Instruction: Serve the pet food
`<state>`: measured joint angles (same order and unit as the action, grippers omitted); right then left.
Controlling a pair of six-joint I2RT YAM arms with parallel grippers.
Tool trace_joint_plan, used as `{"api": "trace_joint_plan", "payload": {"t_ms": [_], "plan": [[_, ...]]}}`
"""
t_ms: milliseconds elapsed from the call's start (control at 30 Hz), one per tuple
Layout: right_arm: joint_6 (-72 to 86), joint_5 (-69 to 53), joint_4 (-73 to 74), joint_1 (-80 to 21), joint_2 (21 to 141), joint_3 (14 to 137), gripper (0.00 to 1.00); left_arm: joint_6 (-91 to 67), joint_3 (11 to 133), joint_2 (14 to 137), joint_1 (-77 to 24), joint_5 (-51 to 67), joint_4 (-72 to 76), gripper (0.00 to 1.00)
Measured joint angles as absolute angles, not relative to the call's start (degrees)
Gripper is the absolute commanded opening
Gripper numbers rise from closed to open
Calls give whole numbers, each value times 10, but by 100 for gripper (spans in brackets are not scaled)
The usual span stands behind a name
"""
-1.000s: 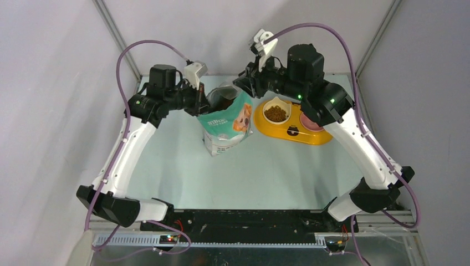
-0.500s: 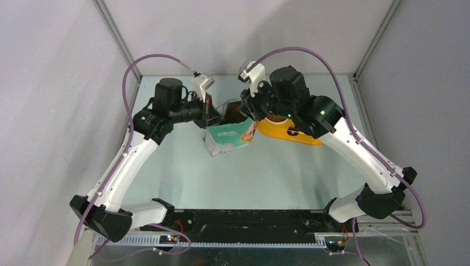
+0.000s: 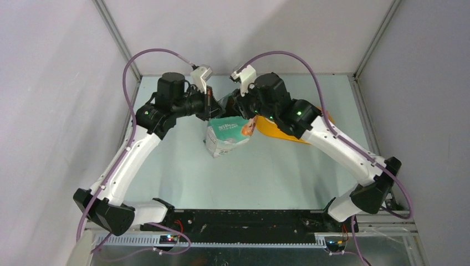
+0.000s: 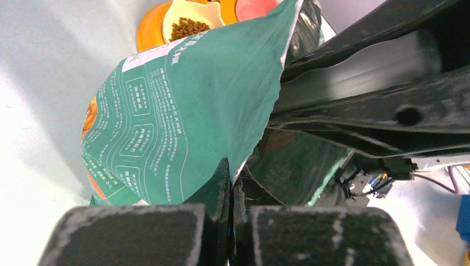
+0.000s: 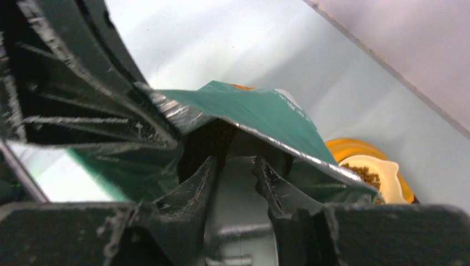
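The teal-and-white bag [image 3: 227, 134] stands mid-table with its mouth facing the far side. My left gripper [image 3: 213, 107] is shut on the bag's torn rim; the left wrist view shows the jaws [image 4: 231, 166] pinching the edge of the teal bag [image 4: 177, 111]. My right gripper [image 3: 237, 106] is at the bag's mouth. In the right wrist view its fingers [image 5: 235, 160] clamp a grey translucent scoop handle [image 5: 239, 194] that reaches under the bag's foil lip [image 5: 260, 113]. The scoop's bowl is hidden. Brown kibble [image 5: 363, 174] lies in the feeder's cream bowl [image 4: 188, 27].
The yellow double-bowl feeder [image 3: 267, 132] sits right of the bag, mostly hidden under my right arm. It also shows in the left wrist view [image 4: 148, 34], where its second bowl is pink [image 4: 255, 6]. Enclosure walls stand close behind and at both sides.
My right arm has moved down, bringing its gripper into the bag's mouth. My left gripper has shifted right, still holding the rim.
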<state>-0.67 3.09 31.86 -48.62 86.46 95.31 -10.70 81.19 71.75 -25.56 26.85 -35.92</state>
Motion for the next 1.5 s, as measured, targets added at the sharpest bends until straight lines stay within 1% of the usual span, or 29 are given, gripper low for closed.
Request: {"api": "trace_joint_plan", "payload": {"t_ms": [200,400,633,900,1067,1500], "plan": [[-20,55,273,-480,922,951,0,-122,815,737,-257,256,-344,0],[-16,22,283,-459,990,987,0,-126,826,771,-256,241,-324,0],[-7,-50,307,-439,1009,1002,0,-132,834,786,-252,237,-315,0],[9,-151,291,-401,1011,994,0,-135,834,790,-230,247,-310,0],[30,-234,289,-382,1016,995,0,-128,833,791,-227,251,-310,0],[72,-315,279,-353,1021,999,0,-95,822,786,-226,260,-292,0]]}}
